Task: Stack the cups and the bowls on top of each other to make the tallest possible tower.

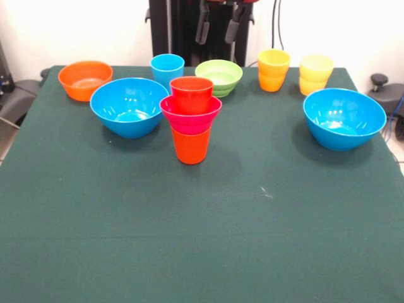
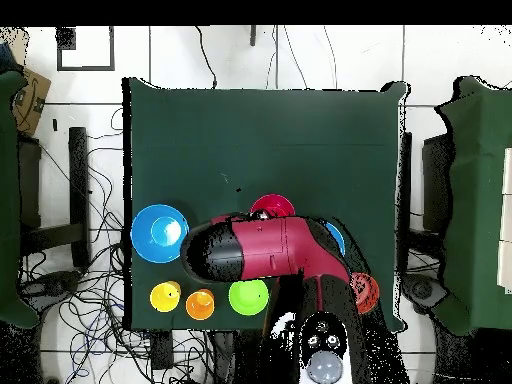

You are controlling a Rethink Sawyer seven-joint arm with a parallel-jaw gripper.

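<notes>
No legible text, labels, brands or numbers on cups, bowls, tabletop [image 1: 202,240] or arm in either view.

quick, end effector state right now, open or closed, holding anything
End effector: only its dark tips show at the top edge of the front view, above the green cloth-covered table; open, holding nothing.

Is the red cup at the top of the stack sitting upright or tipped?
Upright. In the front view the red cup sits level, mouth up, in the pink bowl, which rests on the orange cup.
</notes>
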